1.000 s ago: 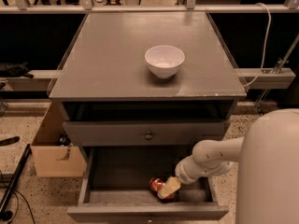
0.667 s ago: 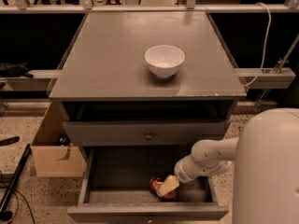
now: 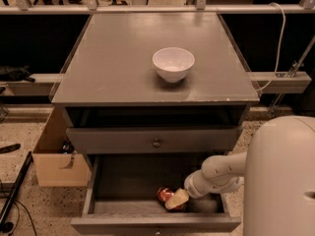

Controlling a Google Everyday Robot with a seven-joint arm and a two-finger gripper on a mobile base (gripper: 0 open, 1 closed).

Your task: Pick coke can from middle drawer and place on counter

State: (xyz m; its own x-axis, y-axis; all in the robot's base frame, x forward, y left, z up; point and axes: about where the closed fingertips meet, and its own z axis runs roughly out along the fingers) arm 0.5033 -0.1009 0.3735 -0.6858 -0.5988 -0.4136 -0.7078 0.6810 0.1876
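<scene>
The coke can, red and shiny, lies on the dark floor of the open middle drawer, near its front right. My gripper reaches down into the drawer from the right and sits right against the can's right side, partly covering it. I cannot tell whether it holds the can. The grey counter is the cabinet top above.
A white bowl stands on the counter, right of centre. A closed drawer front with a round knob sits just above the open drawer. A cardboard box stands on the floor to the left. My pale arm body fills the lower right.
My arm has sunk slightly lower into the drawer. The gripper stays at the can, and the can has not visibly moved.
</scene>
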